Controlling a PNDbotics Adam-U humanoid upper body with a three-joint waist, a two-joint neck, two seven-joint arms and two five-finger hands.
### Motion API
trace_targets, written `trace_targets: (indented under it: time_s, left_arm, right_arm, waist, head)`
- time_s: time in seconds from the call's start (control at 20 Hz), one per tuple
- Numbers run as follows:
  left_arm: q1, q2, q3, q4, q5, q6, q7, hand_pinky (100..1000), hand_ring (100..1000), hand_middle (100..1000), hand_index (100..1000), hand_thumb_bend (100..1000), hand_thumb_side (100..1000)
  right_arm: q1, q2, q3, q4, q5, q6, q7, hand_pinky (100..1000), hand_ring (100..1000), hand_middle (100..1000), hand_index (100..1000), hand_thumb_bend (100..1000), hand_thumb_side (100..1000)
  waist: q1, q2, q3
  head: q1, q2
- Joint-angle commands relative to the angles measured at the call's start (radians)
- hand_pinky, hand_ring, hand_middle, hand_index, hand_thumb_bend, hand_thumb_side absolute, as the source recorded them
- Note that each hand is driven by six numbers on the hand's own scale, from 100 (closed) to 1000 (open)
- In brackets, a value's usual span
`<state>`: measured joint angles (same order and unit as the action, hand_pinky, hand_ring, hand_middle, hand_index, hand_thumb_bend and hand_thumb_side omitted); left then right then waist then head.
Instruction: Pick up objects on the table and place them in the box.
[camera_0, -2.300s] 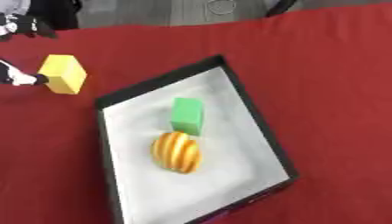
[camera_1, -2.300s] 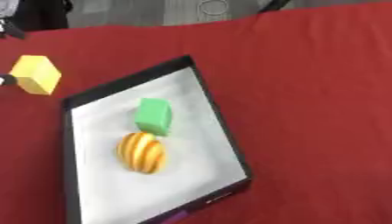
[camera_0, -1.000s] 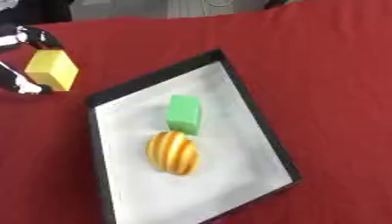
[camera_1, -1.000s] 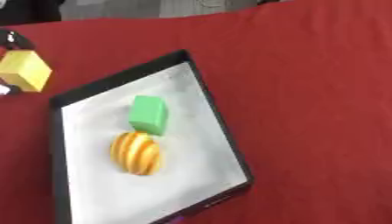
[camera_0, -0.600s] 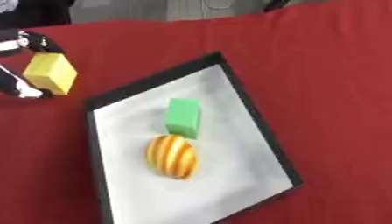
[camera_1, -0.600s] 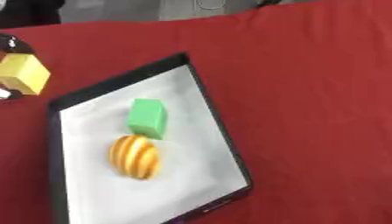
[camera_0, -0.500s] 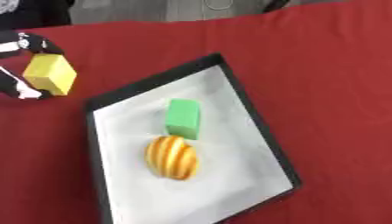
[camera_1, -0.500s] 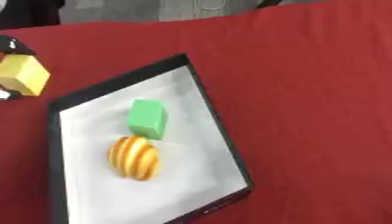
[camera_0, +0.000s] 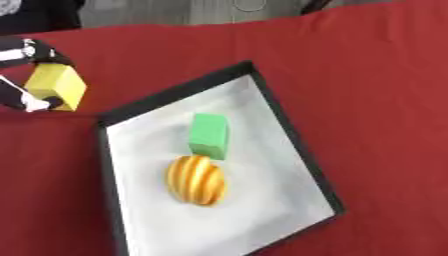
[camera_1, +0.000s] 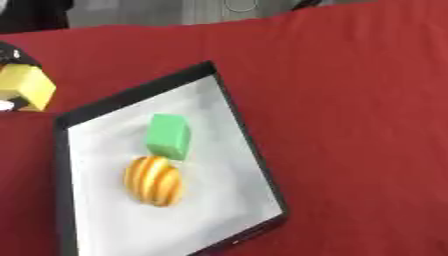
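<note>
A yellow block (camera_0: 58, 86) is held at the far left, just left of the box's upper left rim. My left hand (camera_0: 24, 55) is curled round it, with fingers above and a white-tipped thumb below. The box (camera_0: 297, 150) is a shallow black-rimmed tray with a white floor, lying askew on the red tablecloth. Inside it lie a green block (camera_0: 209, 135) and, just below that, an orange-and-yellow striped ball (camera_0: 197, 180). My right hand shows in no view.
The red cloth (camera_0: 376, 85) stretches wide to the right of the box. Grey floor and dark shapes show beyond the table's far edge (camera_0: 175, 22).
The yellow block, in my left hand, has come down a little since 2.3 s ago. The whole picture has also shifted slightly. The green block and ball lie as before.
</note>
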<state>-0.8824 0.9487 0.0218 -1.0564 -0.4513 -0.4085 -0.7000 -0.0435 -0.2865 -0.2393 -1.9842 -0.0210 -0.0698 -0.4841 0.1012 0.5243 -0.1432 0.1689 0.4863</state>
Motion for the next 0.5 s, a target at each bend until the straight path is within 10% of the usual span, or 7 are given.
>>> trace_targets:
  time_s: [0.05, 0.5]
  left_arm:
    - [-0.01, 0.026, 0.003, -0.017, 0.007, -0.011, -0.01, 705, 631, 619, 756, 282, 100]
    - [-0.011, 0.031, -0.001, -0.049, -0.003, -0.029, 0.075, 655, 560, 537, 674, 328, 100]
  right_arm:
    - [0.002, -0.021, -0.004, -0.016, 0.002, -0.002, 0.001, 972, 1000, 723, 793, 100, 470]
    - [0.014, -0.044, -0.012, -0.016, -0.013, -0.007, -0.002, 973, 1000, 723, 792, 100, 470]
  waist:
    - [0.011, -0.016, 0.002]
    - [0.017, -0.038, 0.018]
  head:
    - [0.001, -0.001]
    - [-0.042, 0.028]
